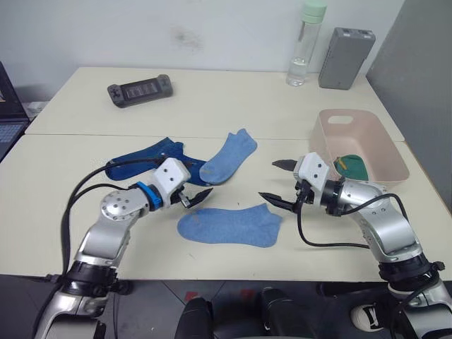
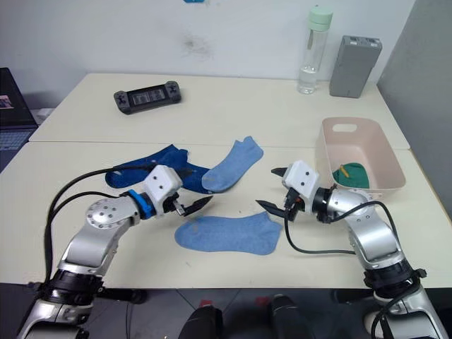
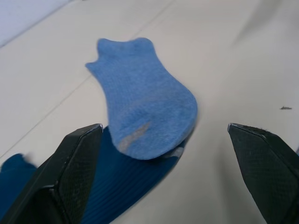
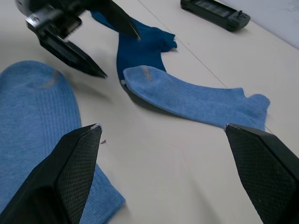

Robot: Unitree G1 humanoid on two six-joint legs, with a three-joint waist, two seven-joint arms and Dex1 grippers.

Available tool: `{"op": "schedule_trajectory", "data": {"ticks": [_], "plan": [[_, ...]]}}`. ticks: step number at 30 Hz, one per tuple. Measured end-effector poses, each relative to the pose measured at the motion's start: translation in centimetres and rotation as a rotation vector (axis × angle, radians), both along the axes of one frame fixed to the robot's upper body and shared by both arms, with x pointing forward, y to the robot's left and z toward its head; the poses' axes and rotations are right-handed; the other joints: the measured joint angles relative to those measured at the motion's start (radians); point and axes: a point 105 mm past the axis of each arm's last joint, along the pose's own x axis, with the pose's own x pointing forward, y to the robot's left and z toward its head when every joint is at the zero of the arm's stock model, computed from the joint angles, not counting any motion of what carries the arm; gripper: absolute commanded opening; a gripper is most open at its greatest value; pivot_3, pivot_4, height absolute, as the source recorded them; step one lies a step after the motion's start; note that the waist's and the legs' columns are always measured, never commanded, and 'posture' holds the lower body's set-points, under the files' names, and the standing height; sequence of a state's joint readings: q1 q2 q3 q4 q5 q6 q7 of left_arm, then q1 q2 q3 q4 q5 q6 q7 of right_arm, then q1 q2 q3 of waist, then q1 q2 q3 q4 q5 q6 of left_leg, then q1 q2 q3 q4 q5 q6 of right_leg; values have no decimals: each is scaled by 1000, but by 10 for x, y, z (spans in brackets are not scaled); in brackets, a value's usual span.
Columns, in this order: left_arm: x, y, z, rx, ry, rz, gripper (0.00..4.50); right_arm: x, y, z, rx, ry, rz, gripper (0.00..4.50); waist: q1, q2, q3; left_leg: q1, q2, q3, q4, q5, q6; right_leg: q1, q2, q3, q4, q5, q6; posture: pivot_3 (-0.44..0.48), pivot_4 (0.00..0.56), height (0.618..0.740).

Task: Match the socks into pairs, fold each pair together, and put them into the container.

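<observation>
Socks lie loose on the bench, none pinched: the left gripper (image 1: pixel 196 197) has its fingers spread just above the bench near the middle, its tips pointing at the toe of a light blue sock (image 1: pixel 229 157) that rests partly over a dark navy sock (image 1: pixel 145 158). The right gripper (image 1: pixel 277 183) also has its fingers spread and empty, facing the left one across the second light blue sock (image 1: pixel 229 226), which lies flat close to the front edge. Behind the right gripper, toward the right edge, stands the pink container (image 1: pixel 387 150) with a green sock (image 1: pixel 351 167) inside. A game controller (image 1: pixel 140 90), water bottle (image 1: pixel 304 44) and grey box (image 1: pixel 345 58) sit near the back edge.
</observation>
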State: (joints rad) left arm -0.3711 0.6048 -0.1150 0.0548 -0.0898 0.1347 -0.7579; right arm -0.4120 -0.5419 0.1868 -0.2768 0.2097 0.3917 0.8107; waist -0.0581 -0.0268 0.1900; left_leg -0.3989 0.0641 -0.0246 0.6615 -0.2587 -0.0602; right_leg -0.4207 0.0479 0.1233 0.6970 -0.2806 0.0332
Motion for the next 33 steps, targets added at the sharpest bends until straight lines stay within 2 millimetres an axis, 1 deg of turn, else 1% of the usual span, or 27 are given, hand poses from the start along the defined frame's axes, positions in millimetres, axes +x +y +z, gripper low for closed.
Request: {"op": "schedule_trajectory", "data": {"ticks": [2, 3, 6, 10, 16, 18, 21, 23, 26, 28, 29, 31, 33], "plan": [[7, -4, -7, 29, 10, -3, 4477, -2, 3, 3, 2, -10, 3, 4500, 2, 0, 0, 0, 0, 0, 0, 0, 0, 0, 0, 0, 0, 0, 0, 0, 150, 740], [7, -4, -8, 33, 11, -3, 4477, -2, 3, 4, 3, -12, 5, 4500, 1, 0, 0, 0, 0, 0, 0, 0, 0, 0, 0, 0, 0, 0, 0, 0, 150, 740], [12, -9, -8, 29, -1, -6, 3875, -2, 3, 4, 3, -7, -6, 4500, 3, 0, 0, -1, 0, 0, 0, 0, 0, 0, 0, 0, 0, 0, 0, 0, 150, 740], [15, -14, -3, 41, -45, -18, 2552, 0, 3, 5, 5, -10, -15, 4500, 1, 0, 0, 0, 0, 0, 0, 0, 0, 0, 0, 0, 0, 0, 0, 0, 150, 740], [18, -14, -5, 66, -43, -15, 563, 2, 7, 14, 13, -35, -5, 4500, 2, 0, 0, -1, 0, 0, 0, 0, 0, 0, 0, 0, 0, 0, 0, 0, 150, 740], [19, -13, -7, 68, -35, -10, 37, 3, 6, 13, 10, -33, -9, 4500, 2, 0, 0, -1, 0, 0, 0, 0, 0, 0, 0, 0, 0, 0, 0, 0, 150, 740], [18, -14, -8, 64, -29, -18, 37, 6, 5, 11, 5, -24, -21, 4500, 2, 0, 0, 0, 0, 0, 0, 0, 0, 0, 0, 0, 0, 0, 0, 0, 150, 740], [17, -18, -7, 51, -34, -37, 37, 7, 5, 11, 6, -25, -21, 4500, 2, 0, 0, -1, 0, 0, 0, 0, 0, 0, 0, 0, 0, 0, 0, 0, 150, 740], [12, -25, 0, 50, -72, -91, 37, 9, 4, 11, -1, -30, -27, 4500, 2, 0, 0, 0, 0, 0, 0, 0, 0, 0, 0, 0, 0, 0, 0, 0, 150, 740], [5, -30, 7, 50, -99, -143, 37, 12, 2, 10, -10, -31, -36, 4500, 1, 0, 0, 0, 0, 0, 0, 0, 0, 0, 0, 0, 0, 0, 0, 0, 150, 740], [-3, -29, 10, 53, -102, -175, 37, 13, 2, 10, -11, -31, -36, 4500, -2, 0, 0, 0, 0, 0, 0, 0, 0, 0, 0, 1, 0, 0, 0, 0, 150, 740], [-20, -23, 8, 80, -83, -231, 37, 17, -3, 12, -21, -32, -45, 4500, -7, 0, 0, 0, 0, 0, 0, 0, 0, 0, 0, 1, 0, 0, -1, 0, 150, 740], [-30, -13, 7, 119, -64, -247, 37, 21, -8, 13, -26, -33, -54, 4500, -6, 0, 0, 0, 0, 0, 0, 0, 0, 0, 0, 0, 0, 0, 0, 0, 150, 740]]}}
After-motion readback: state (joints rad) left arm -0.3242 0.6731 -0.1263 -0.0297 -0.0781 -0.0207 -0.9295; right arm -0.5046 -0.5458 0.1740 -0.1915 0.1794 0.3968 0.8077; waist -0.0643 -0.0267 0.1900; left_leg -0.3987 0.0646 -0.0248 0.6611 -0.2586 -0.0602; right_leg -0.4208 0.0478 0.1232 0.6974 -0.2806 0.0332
